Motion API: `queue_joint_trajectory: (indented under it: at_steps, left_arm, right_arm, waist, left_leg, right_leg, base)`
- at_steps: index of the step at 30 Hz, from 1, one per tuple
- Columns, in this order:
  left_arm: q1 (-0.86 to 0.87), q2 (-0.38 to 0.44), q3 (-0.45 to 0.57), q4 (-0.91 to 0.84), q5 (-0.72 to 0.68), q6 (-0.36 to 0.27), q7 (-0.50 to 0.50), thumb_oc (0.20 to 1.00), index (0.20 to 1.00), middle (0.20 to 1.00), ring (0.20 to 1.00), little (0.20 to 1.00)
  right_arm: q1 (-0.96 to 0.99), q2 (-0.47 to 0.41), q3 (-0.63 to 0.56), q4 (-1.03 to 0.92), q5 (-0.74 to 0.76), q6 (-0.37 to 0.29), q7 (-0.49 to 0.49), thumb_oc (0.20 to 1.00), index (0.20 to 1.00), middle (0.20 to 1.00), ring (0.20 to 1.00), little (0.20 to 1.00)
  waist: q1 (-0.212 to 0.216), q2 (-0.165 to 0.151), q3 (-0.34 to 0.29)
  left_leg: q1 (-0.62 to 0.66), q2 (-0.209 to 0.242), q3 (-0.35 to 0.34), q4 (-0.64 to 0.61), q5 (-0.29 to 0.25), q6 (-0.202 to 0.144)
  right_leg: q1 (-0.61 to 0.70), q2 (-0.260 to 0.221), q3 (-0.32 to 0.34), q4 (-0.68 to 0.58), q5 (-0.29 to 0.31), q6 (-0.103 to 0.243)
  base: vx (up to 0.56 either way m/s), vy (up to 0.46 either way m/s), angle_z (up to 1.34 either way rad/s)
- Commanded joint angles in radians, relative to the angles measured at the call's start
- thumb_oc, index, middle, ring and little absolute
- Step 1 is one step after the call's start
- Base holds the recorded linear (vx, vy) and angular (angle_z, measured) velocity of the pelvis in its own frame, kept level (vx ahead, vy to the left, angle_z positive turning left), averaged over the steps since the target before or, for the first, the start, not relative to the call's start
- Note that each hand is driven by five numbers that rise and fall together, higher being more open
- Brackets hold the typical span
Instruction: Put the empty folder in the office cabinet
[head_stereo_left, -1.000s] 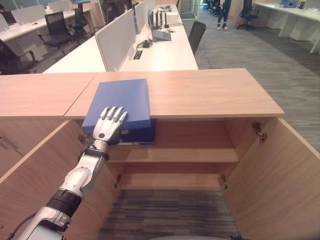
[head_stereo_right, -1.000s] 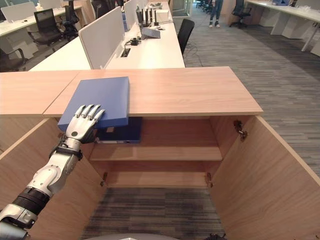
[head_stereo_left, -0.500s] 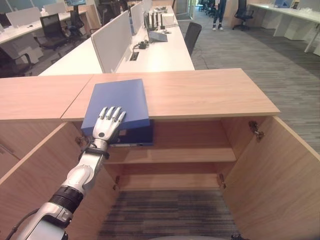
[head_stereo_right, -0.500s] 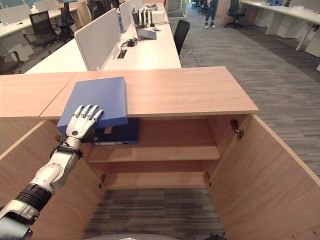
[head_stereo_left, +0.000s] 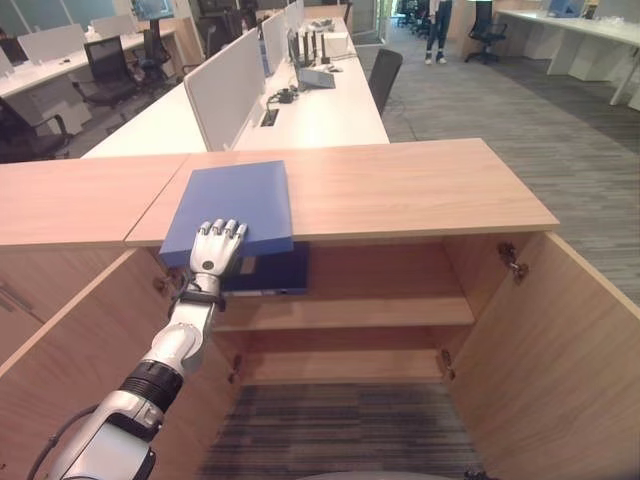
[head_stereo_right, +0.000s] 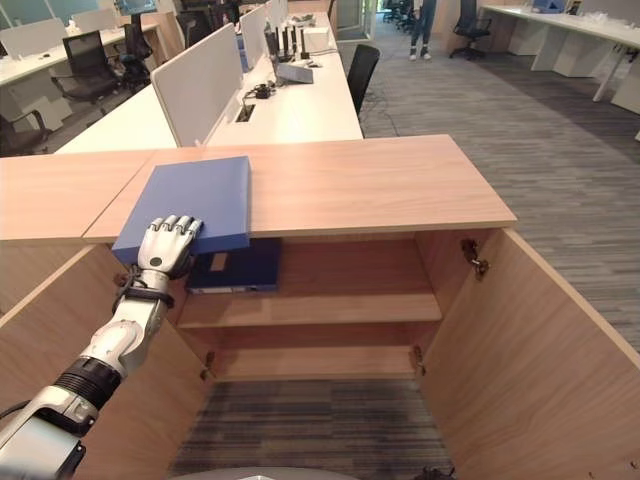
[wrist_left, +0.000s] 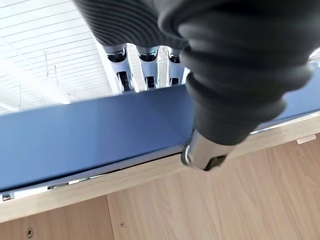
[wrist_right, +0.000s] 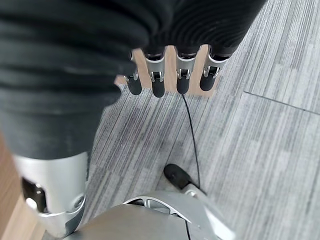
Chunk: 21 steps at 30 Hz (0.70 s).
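The silver fingers of the left hand lie over the near edge of the flat blue folder, and in the left wrist view the thumb sits under that edge, so the hand pinches the folder. The folder lies on the left part of the light wooden cabinet top, and its near edge sticks out past the front of the top. Just under the folder, on the cabinet's upper shelf, lies a darker blue binder; the folder and the hand hide part of it. To the right of the shelf the open wooden door is cut off. The right hand hangs over the grey carpet with its fingers straight and slightly apart.
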Motion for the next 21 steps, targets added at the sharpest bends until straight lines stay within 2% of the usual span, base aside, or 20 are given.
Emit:
queue_joint_trajectory:
  at_steps: [1,3,5,8,13,15,16,17,18,19,20,21]
  left_arm:
    - [-0.139,0.034,-0.053,0.195,0.037,0.023,-0.023,0.2,0.2,0.2,0.2,0.2]
    - [-0.139,0.024,-0.07,0.245,0.036,0.03,-0.02,0.2,0.2,0.2,0.2,0.2]
    - [-0.15,-0.017,-0.101,0.385,0.008,0.046,-0.008,0.2,0.2,0.2,0.2,0.2]
    - [-0.155,-0.044,-0.097,0.425,-0.038,0.05,0.014,0.2,0.2,0.2,0.2,0.2]
    - [-0.095,-0.039,-0.01,0.252,-0.127,0.018,0.03,0.2,0.2,0.2,0.2,0.2]
    - [-0.005,-0.043,0.067,0.048,-0.177,-0.047,0.037,0.2,0.2,0.2,0.2,0.2]
    - [0.11,-0.036,0.114,-0.153,-0.201,-0.122,0.001,0.2,0.2,0.2,0.2,0.2]
    - [0.124,-0.032,0.123,-0.169,-0.201,-0.123,-0.009,0.2,0.2,0.2,0.2,0.2]
    - [0.228,-0.023,0.157,-0.337,-0.258,-0.196,-0.048,0.2,0.2,0.2,0.2,0.2]
    - [0.266,-0.021,0.165,-0.393,-0.299,-0.234,-0.066,0.2,0.2,0.2,0.2,0.2]
    - [0.277,-0.017,0.172,-0.406,-0.303,-0.236,-0.074,0.2,0.2,0.2,0.2,0.2]
    - [0.352,-0.015,0.197,-0.507,-0.396,-0.29,-0.117,0.2,0.2,0.2,0.2,0.2]
  right_arm:
    - [-0.059,0.015,0.048,0.085,-0.036,0.019,-0.014,1.0,1.0,1.0,1.0,1.0]
    - [-0.06,0.015,0.051,0.085,-0.037,0.017,-0.016,1.0,1.0,1.0,1.0,1.0]
    - [-0.063,0.014,0.072,0.089,-0.06,0.009,-0.022,1.0,1.0,1.0,1.0,1.0]
    - [-0.065,0.011,0.072,0.093,-0.059,0.004,-0.03,1.0,1.0,1.0,1.0,1.0]
    - [-0.064,0.008,0.04,0.097,-0.034,0.006,-0.039,1.0,1.0,1.0,1.0,1.0]
    - [-0.06,0.011,0.014,0.093,-0.022,0.013,-0.041,1.0,1.0,1.0,1.0,1.0]
    - [-0.056,0.015,-0.006,0.089,-0.015,0.019,-0.037,1.0,1.0,1.0,1.0,1.0]
    - [-0.053,0.015,-0.004,0.088,-0.015,0.019,-0.036,1.0,1.0,1.0,1.0,1.0]
    - [-0.047,0.015,-0.026,0.083,-0.002,0.024,-0.035,1.0,1.0,1.0,1.0,1.0]
    - [-0.045,0.015,-0.036,0.08,0.005,0.024,-0.034,1.0,1.0,1.0,1.0,1.0]
    - [-0.043,0.016,-0.034,0.079,0.005,0.025,-0.033,1.0,1.0,1.0,1.0,1.0]
    - [-0.033,0.013,-0.05,0.072,0.017,0.022,-0.032,1.0,1.0,1.0,1.0,1.0]
  waist:
    - [-0.006,-0.082,0.023]
    - [-0.007,-0.081,0.022]
    - [-0.01,-0.08,0.02]
    - [-0.01,-0.08,0.02]
    - [-0.002,-0.082,0.029]
    - [0.01,-0.088,0.036]
    - [0.021,-0.092,0.041]
    - [0.019,-0.092,0.039]
    - [0.029,-0.096,0.045]
    - [0.034,-0.097,0.05]
    - [0.032,-0.098,0.048]
    - [0.039,-0.101,0.054]
  left_leg:
    - [0.043,-0.008,0.004,0.003,-0.128,-0.008]
    - [0.044,-0.009,0.005,0.003,-0.128,-0.007]
    - [0.047,-0.008,0.009,0.003,-0.128,-0.007]
    - [0.047,-0.008,0.01,0.003,-0.127,-0.007]
    - [0.045,-0.01,0.006,0.003,-0.126,-0.007]
    - [0.042,-0.01,-0.001,0.003,-0.126,-0.006]
    - [0.039,-0.011,-0.005,0.003,-0.127,-0.005]
    - [0.04,-0.011,-0.005,0.003,-0.127,-0.005]
    - [0.037,-0.013,-0.01,0.003,-0.126,-0.004]
    - [0.035,-0.013,-0.012,0.003,-0.125,-0.003]
    - [0.035,-0.013,-0.012,0.003,-0.125,-0.003]
    - [0.03,-0.013,-0.015,0.003,-0.122,-0.002]
  right_leg:
    - [0.065,-0.058,0.029,0.007,-0.07,0.08]
    - [0.066,-0.057,0.029,0.007,-0.07,0.079]
    - [0.066,-0.056,0.031,0.007,-0.072,0.08]
    - [0.066,-0.057,0.029,0.007,-0.073,0.08]
    - [0.065,-0.057,0.025,0.007,-0.072,0.079]
    - [0.066,-0.058,0.021,0.007,-0.072,0.078]
    - [0.068,-0.058,0.018,0.007,-0.071,0.078]
    - [0.068,-0.058,0.018,0.007,-0.071,0.078]
    - [0.069,-0.059,0.016,0.007,-0.068,0.077]
    - [0.068,-0.059,0.015,0.007,-0.066,0.077]
    - [0.068,-0.059,0.015,0.007,-0.065,0.077]
    - [0.065,-0.059,0.013,0.007,-0.062,0.077]
  base:
    - [0.0,0.0,0.0]
    - [0.0,0.0,0.0]
    - [0.0,0.004,-0.02]
    - [0.0,0.006,-0.11]
    - [0.0,0.003,-0.02]
    - [0.0,0.0,0.0]
    - [0.0,0.0,0.0]
    - [0.03,-0.01,0.03]
    - [0.01,-0.013,0.08]
    - [0.01,-0.013,0.15]
    - [0.0,-0.014,0.18]
    - [-0.01,-0.014,0.17]
